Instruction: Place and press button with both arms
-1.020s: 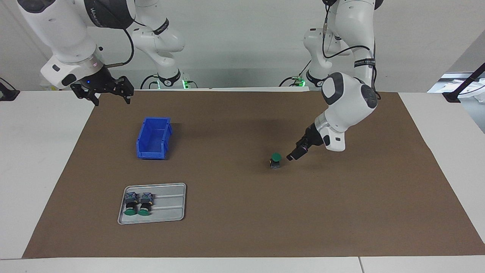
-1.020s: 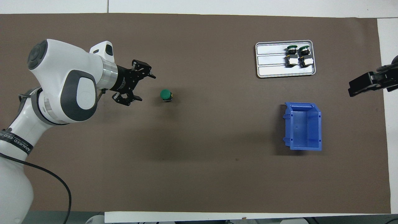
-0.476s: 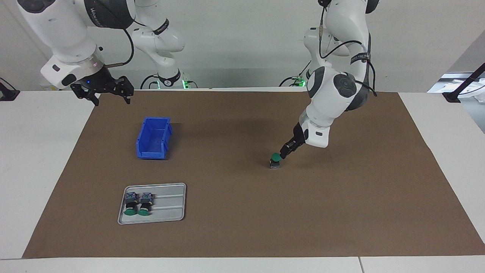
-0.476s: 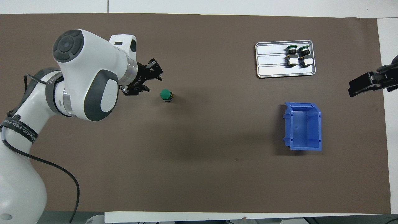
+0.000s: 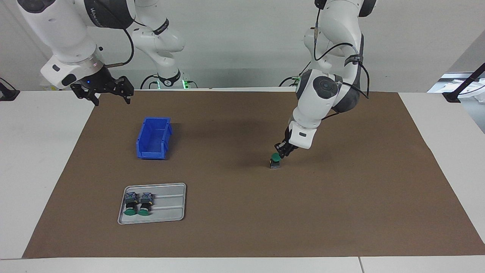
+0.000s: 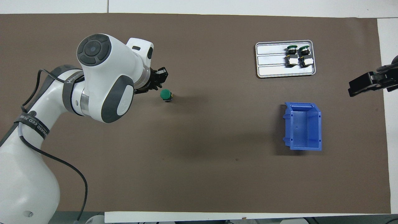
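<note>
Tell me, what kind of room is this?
Probably a robot lab. Two white arms stand at a table covered by a brown mat, with a green button, a blue bin and a metal tray set out for practice.

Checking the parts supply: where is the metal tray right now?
The metal tray lies on the brown mat toward the right arm's end of the table, farther from the robots than the blue bin, with two green-capped buttons lying in it.

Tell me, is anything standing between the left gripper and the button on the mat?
Nothing visible does. The left gripper is right beside the green cap of the button, with only bare mat around them. The bin and tray lie toward the right arm's end, and the right gripper waits there.
</note>
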